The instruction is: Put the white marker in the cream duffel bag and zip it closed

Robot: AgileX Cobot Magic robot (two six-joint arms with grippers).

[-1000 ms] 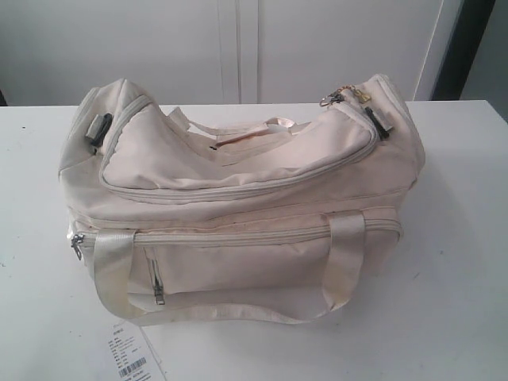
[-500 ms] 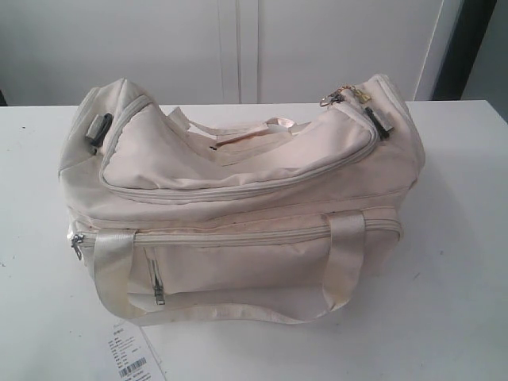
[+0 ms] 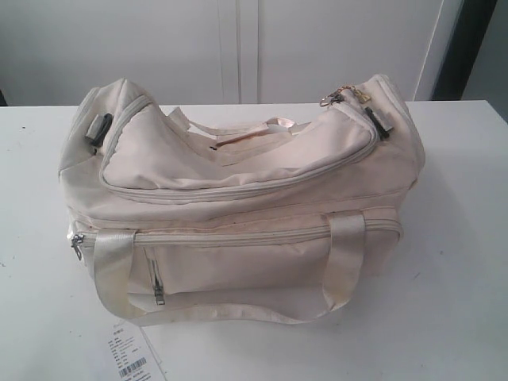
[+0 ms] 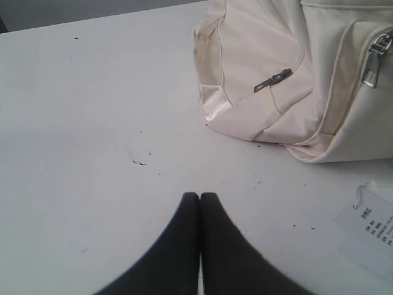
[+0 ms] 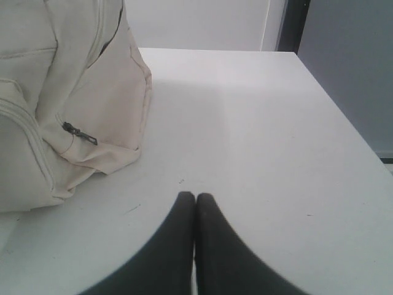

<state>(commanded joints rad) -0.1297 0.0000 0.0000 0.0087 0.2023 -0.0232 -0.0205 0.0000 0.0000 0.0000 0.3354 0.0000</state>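
- The bag (image 3: 246, 198) stands mid-counter (image 3: 452, 262), front pocket toward the exterior camera, with one strap handle (image 3: 119, 278) hanging down its front.
- The zipper pulls (image 3: 333, 99) of the top sit at the bag's right end in the exterior view.
- A paper tag (image 3: 131, 357) lies on the counter just beside the bag's front left corner.
- The left pincer (image 4: 200, 198) is clenched and empty, near one bag end.
- The right pincer (image 5: 195, 196) is clenched and empty, near the other end.

White table (image 3: 460, 238), lightly specked; printed paper tag (image 3: 131, 357) lying on it.
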